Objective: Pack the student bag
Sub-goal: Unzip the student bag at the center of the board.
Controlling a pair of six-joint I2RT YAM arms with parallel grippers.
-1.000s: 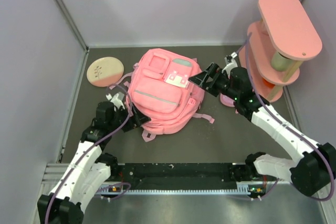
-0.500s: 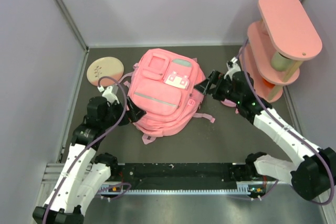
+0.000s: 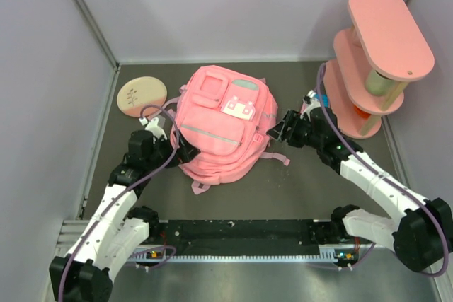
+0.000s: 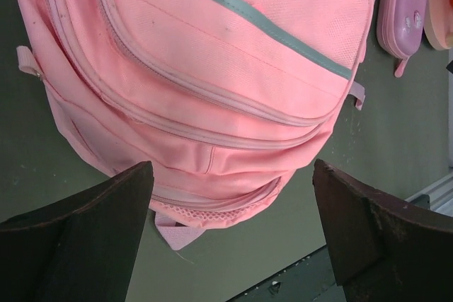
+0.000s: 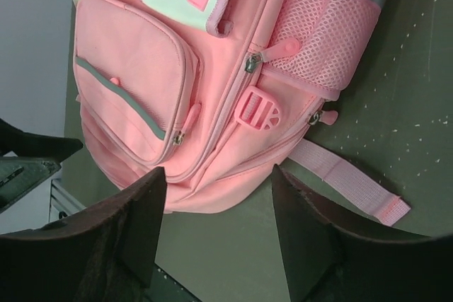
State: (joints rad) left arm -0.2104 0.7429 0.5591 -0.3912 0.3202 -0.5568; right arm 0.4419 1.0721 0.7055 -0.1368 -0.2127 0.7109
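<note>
A round cream and pink disc [image 3: 141, 96], marked with a small plant drawing, is laid flat on the dark table [image 3: 304, 189] near its far left corner. A pink tiered shelf [image 3: 388, 33] is set at the far right, with something orange [image 3: 361, 112] tucked under a lower tier. A small pink pencil case [image 4: 402, 12] with a cartoon print is seen lying on the table.

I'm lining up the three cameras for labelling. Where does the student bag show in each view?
Top external: the student bag lies in the middle of the picture.
Left wrist: the bag fills the upper part, running off the top edge.
Right wrist: the bag fills the upper left and middle.
Shared landmark: the grey strip slanting across its front pocket.
</note>
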